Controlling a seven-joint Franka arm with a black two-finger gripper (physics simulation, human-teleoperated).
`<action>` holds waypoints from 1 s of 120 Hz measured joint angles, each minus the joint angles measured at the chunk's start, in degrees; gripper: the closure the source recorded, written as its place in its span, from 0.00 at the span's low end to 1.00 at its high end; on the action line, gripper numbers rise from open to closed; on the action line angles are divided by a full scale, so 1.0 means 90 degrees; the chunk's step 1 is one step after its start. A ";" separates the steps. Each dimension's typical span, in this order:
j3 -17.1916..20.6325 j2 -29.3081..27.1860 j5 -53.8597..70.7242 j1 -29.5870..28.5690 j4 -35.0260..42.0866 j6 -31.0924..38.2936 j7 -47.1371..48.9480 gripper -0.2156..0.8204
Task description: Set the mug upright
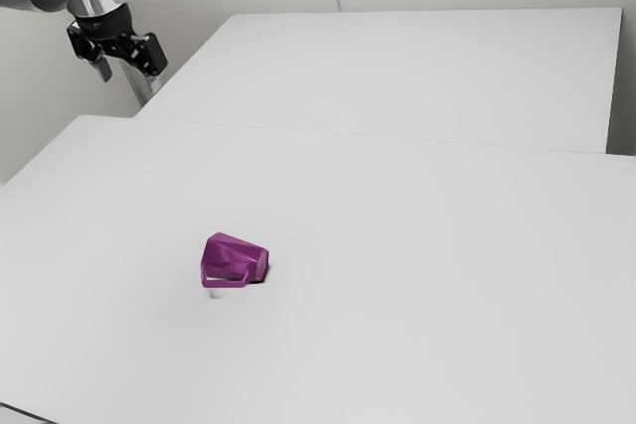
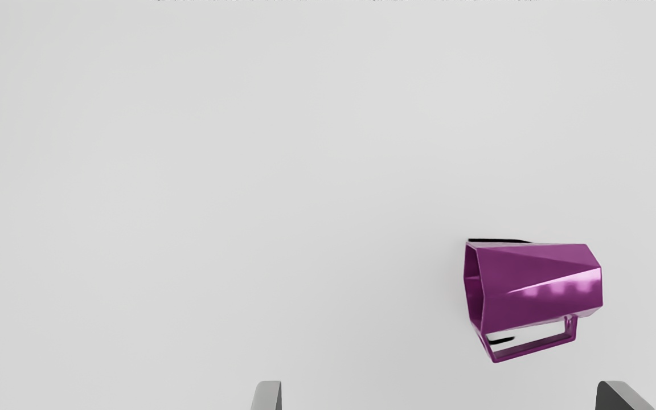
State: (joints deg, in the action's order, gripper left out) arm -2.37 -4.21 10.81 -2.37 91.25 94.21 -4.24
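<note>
Pincer (image 1: 129, 72) up and well apart from the mug, fingers spread wide, holding nothing; purple mug (image 1: 235, 256) on its side on the white bench (image 1: 417, 265), not upright; mouth toward the exterior view's left, base toward its right; handle sticks out sideways.

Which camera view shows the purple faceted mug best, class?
The wrist view: there the purple faceted mug appears larger, its open mouth and handle clear. The exterior view shows it smaller, on its side, handle visible, its mouth hard to make out.
</note>
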 joint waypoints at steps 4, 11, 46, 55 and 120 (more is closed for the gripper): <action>0.0000 0.0001 -0.0007 -0.0003 0.0007 0.0019 0.0006 0.21; 0.0000 0.0002 -0.0015 -0.0005 0.0027 0.0046 0.0015 0.21; -0.0073 -0.0005 -0.0554 -0.0357 0.0438 0.0101 0.0045 0.21; -0.0074 0.0006 -0.1273 -0.0677 0.0707 0.0091 0.0052 0.21; -0.0059 0.1671 -0.4123 -0.1224 0.1706 -0.0184 -0.0022 0.21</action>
State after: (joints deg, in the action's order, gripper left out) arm -2.90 10.83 -26.30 -13.39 106.61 92.55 -4.44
